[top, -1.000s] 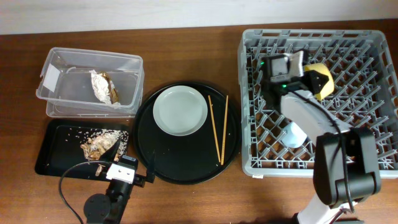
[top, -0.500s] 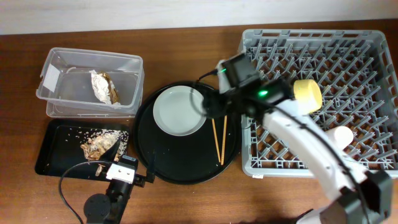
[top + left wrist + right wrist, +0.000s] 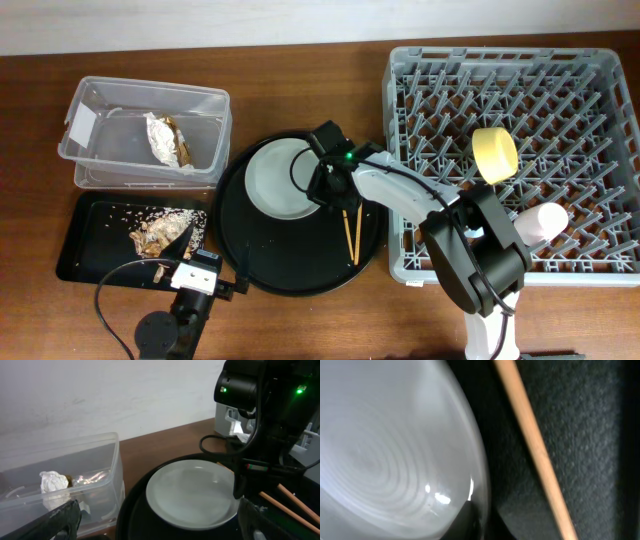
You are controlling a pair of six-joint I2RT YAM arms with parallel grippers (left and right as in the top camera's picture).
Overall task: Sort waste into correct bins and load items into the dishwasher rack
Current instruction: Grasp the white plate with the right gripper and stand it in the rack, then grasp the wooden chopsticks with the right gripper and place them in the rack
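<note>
1. Left pincer (image 3: 159, 524): nearest the arm's base, over the near right end of the shallow black tray (image 3: 90, 245). In the left wrist view its two fingers sit at the lower corners of the frame, wide apart, with nothing between them.
2. Shallow black tray: one, at the near left of the counter (image 3: 300, 90). It holds one heap of food scraps (image 3: 160, 230), with loose crumbs scattered just beyond the heap.
3. Round black tray (image 3: 290, 255): one, mid-counter, between the two bins and the rack. It carries one plate and two chopsticks.
4. Chopsticks (image 3: 350, 225): two, lying side by side on the right half of the round tray, running near to far. Their far ends pass under the right arm. The right wrist view shows only one of them.
5. Plate (image 3: 280, 180): one, pale grey-green, lying flat on the far left part of the round tray, just left of the chopsticks.
6. Right pincer (image 3: 322, 185): at the plate's right rim, between plate and chopsticks. The right wrist view shows two dark fingertips, one on each side of the rim. The fingers are nearly closed on it.
7. Clear tub (image 3: 150, 92): one, far left, beyond the shallow black tray. It holds one crumpled wrapper (image 3: 167, 140).
8. Rack (image 3: 500, 53): one, filling the right side of the counter. It holds two pale cups (image 3: 540, 222) lying among the pegs on the nearer side, and one yellow bowl (image 3: 495, 152) on its edge farther back.
</note>
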